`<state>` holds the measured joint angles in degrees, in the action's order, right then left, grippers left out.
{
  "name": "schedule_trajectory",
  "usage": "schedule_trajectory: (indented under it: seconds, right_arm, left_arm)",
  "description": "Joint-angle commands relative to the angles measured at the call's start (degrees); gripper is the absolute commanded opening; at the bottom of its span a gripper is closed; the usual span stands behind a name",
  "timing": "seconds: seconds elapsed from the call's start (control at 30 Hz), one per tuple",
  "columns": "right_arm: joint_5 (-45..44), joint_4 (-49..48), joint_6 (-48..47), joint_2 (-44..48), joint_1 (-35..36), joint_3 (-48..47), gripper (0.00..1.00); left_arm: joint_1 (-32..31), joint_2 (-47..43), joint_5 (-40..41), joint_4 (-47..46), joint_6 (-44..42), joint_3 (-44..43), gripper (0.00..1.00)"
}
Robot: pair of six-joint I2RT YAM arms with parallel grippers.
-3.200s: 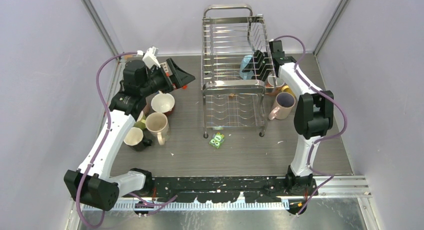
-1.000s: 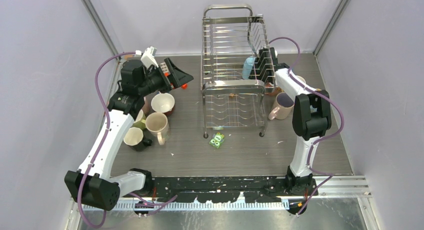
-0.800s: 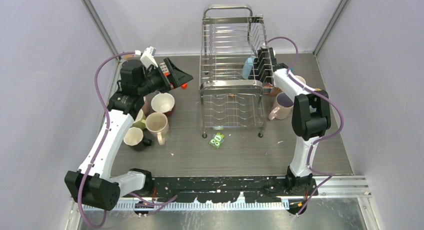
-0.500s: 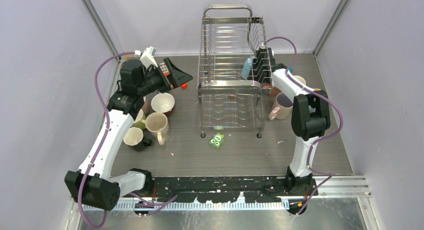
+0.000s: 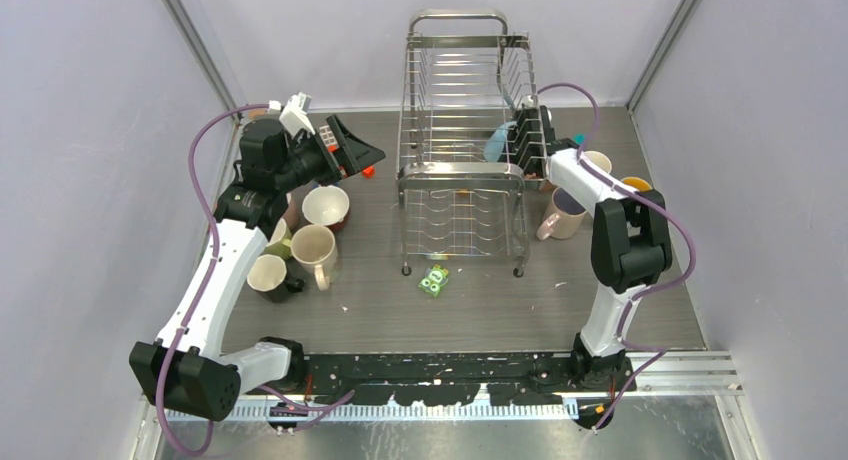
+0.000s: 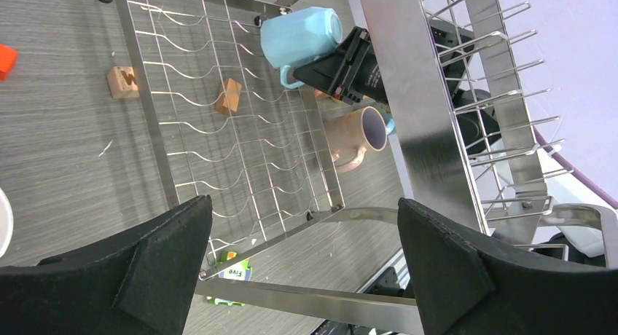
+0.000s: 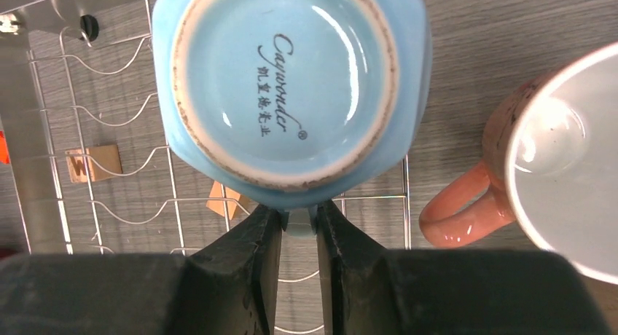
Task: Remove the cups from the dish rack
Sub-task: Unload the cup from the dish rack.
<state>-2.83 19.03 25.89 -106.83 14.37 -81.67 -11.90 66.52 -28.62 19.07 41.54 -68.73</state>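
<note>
Right end effector clenched on handle of light blue cup, inside dish rack, right side, above lower wires. Cup base faces end effector, mouth points away; long axis runs straight out from it. Judged exit: out through right side. Left end effector spread wide, holding nothing, across rack, well apart.

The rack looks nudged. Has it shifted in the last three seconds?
Yes. The rack has slid slightly left: its front left foot now stands farther from the green packet, which stayed put.
</note>
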Motion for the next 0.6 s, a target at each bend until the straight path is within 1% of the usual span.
schedule_trajectory:
  seconds: [0.0,0.07,0.1,0.3,0.57]
  right_arm:
    - [1.3,-7.5,2.6,7.4,-1.6,1.7,0.01]
    - [2.0,-9.1,3.4,8.4,-2.2,3.2,0.01]
    - [4.1,-9.8,4.1,8.8,-2.6,3.7,0.01]
    - [9.9,-13.6,8.4,10.5,-5.6,5.5,0.01]
    - [12.0,-12.9,11.6,12.2,-6.4,4.0,0.01]
  left_arm:
    - [0.4,-0.6,-1.4,-2.0,-0.2,-0.1,1.00]
    - [0.4,-0.6,-1.3,-2.1,-0.2,-0.1,1.00]
    - [0.3,-0.6,-1.3,-2.1,-0.1,-0.1,1.00]
    - [0.4,-0.7,-1.2,-2.1,0.0,-0.2,1.00]
    - [0.3,-0.8,-0.9,-2.5,0.2,-0.5,1.00]
